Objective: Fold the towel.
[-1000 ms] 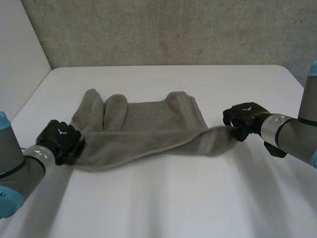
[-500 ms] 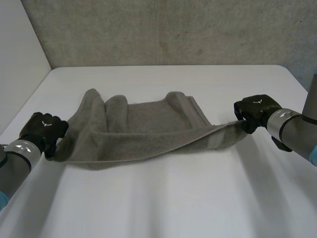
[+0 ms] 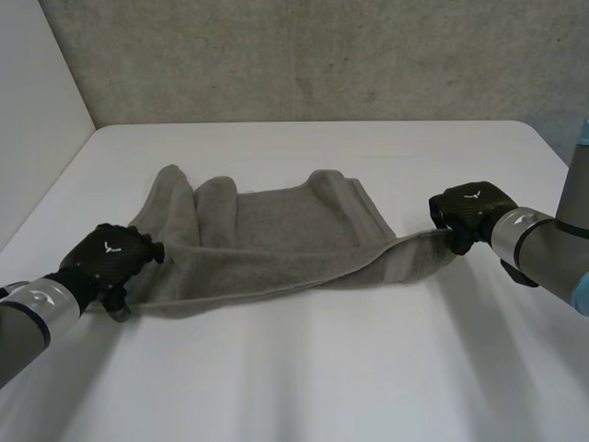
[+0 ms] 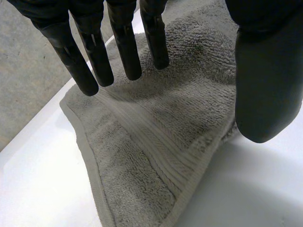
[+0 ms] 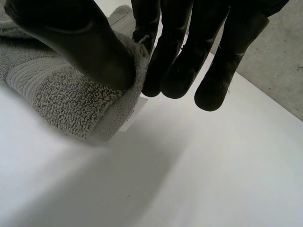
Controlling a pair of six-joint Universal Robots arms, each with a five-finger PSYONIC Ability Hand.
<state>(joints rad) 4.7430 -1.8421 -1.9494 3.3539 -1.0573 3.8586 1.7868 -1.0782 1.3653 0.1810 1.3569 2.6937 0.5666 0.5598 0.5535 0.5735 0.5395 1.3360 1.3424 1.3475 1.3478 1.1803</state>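
A grey towel (image 3: 276,239) lies bunched and stretched sideways across the white table (image 3: 322,378). My left hand (image 3: 110,260) hovers at the towel's left end. In the left wrist view its fingers (image 4: 90,52) are straight and spread from the thumb, and a towel corner (image 4: 156,142) lies flat on the table beneath them, not gripped. My right hand (image 3: 469,214) is at the towel's right end. There its thumb (image 5: 75,38) and fingers pinch a corner of the towel (image 5: 61,90), with a small white label showing at the hem.
A grey wall runs behind the table, and a white panel stands at the left. Bare table surface lies in front of the towel and off its right end.
My left hand pulled the towel's left end outward, then came back inward, straightened its fingers and let the corner drop. My right hand drew its corner slightly rightward, still pinching it.
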